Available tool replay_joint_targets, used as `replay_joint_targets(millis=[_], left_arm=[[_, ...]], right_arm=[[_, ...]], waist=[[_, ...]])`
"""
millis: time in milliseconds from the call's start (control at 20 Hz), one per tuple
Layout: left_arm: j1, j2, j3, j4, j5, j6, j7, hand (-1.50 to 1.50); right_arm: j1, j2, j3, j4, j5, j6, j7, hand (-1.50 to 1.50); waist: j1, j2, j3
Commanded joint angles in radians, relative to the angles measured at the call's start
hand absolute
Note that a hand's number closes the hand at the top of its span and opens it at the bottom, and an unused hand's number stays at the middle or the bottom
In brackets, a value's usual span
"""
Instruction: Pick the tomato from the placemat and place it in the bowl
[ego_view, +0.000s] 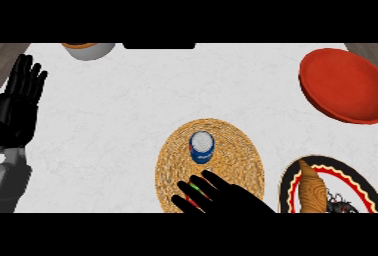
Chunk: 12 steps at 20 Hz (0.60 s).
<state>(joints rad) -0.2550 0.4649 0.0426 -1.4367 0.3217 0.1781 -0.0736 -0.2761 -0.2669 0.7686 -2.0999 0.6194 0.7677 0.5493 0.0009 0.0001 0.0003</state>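
A round woven placemat (221, 150) lies in the middle of the counter. Near its lower left edge, only red and green slivers of the tomato (193, 192) show between the fingers of my right hand (229, 197). That hand comes in from the bottom edge and lies over the tomato, its fingers spread and fairly straight. The red bowl (341, 85) stands at the upper right, well away from the hand. At the left edge my left hand (21, 97) rests open with its fingers up.
A blue and white can (201, 147) stands on the placemat just above my right hand. A patterned plate (353, 176) holding a bread roll (313, 187) sits at the lower right. A grey cup (90, 50) is at the top left, a black object (159, 46) at the top edge.
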Motion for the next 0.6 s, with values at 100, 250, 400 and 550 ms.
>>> replay_joint_targets(millis=[100,250,400,550], left_arm=[[0.011,0.008,0.050,0.003,-0.002,-0.063,-0.003,0.00],[-0.022,-0.017,0.055,0.053,-0.038,-0.069,-0.008,0.00],[-0.015,-0.058,0.045,0.018,-0.074,-0.031,0.023,0.00],[-0.003,-0.059,0.072,0.079,-0.059,-0.101,-0.058,0.00]], right_arm=[[-0.019,0.016,-0.012,0.209,0.120,-0.108,-0.174,-1.50],[0.026,-0.006,-0.029,0.214,0.156,-0.135,-0.248,-1.50],[0.032,0.025,-0.032,0.202,0.170,-0.119,-0.283,-1.50],[0.060,0.051,0.009,0.163,0.198,-0.117,-0.277,-1.50]], waist=[[0.003,0.001,0.000],[-0.001,0.001,0.000],[-0.002,0.000,0.000],[-0.004,0.000,0.000]])
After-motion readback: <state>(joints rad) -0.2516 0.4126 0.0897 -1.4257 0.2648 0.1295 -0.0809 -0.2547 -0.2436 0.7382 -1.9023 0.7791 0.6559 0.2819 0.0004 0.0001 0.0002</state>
